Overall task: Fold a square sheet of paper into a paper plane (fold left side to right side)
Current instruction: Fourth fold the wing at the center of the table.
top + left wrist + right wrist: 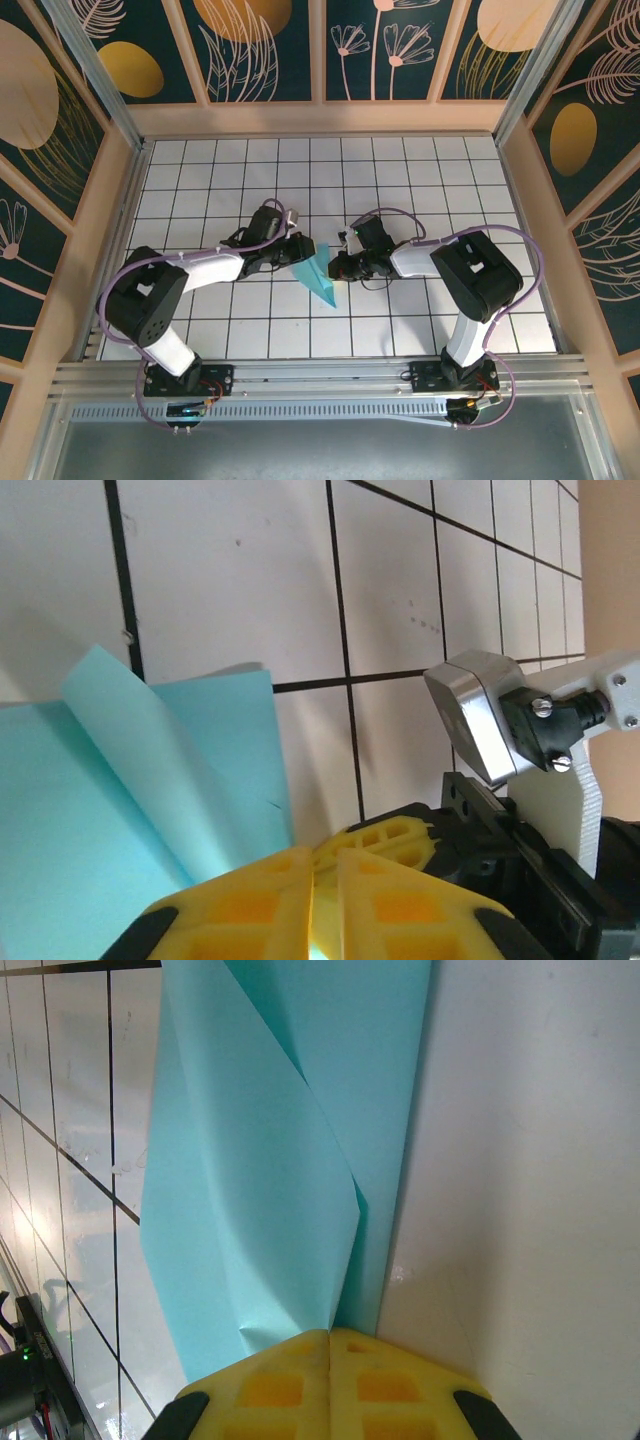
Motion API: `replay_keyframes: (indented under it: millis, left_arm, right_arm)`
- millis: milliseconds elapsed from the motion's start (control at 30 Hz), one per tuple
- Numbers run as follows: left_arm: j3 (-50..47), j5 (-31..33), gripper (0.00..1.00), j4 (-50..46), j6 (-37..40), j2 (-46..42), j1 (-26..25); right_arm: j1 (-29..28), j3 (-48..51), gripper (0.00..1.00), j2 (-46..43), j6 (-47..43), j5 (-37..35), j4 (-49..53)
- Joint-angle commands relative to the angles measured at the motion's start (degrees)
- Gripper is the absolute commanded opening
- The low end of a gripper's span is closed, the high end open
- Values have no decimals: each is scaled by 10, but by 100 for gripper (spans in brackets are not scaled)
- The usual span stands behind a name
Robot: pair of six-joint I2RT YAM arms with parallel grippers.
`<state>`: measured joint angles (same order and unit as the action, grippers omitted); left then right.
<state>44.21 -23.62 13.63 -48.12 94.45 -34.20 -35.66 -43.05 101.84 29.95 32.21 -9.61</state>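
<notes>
The square sheet of paper [322, 283] is turquoise and creased into a narrow pointed shape, its tip toward the near edge of the table. It lies mid-table between both grippers. My left gripper [303, 250] sits at its upper left. In the left wrist view the yellow jaws [325, 858] are closed to a slit with a glint of turquoise in it, and a loose flap of the paper [120, 820] stands up on the left. My right gripper [336, 264] is at the upper right edge. Its jaws [330, 1335] are shut, and a raised fold of the paper [260, 1190] runs into their seam.
The white grid table [420, 180] is boxed in by a wooden frame [525, 200] with patterned walls. The two gripper tips are almost touching: the right gripper's yellow fingers [395, 838] and its grey wrist camera [480, 715] sit just past my left jaws.
</notes>
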Motion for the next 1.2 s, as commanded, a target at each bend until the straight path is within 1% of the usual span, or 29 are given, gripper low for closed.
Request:
replay_keyframes:
  millis: [0,133,500,800,1167]
  left_arm:
    - [11,-46,8,29,-3,32,-3]
    - [18,-64,0,46,-4,72,-6]
    - [12,-16,0,7,19,93,-6]
    - [-3,-2,0,-1,26,102,-6]
    - [-6,27,0,-35,40,109,-6]
  right_arm:
    - [-7,6,0,40,-10,-59,43]
    - [-7,2,0,42,-10,-61,48]
    - [-10,-6,0,49,-20,-74,67]
    - [-11,-5,0,53,-23,-80,71]
    - [-12,-1,0,45,-23,-82,72]
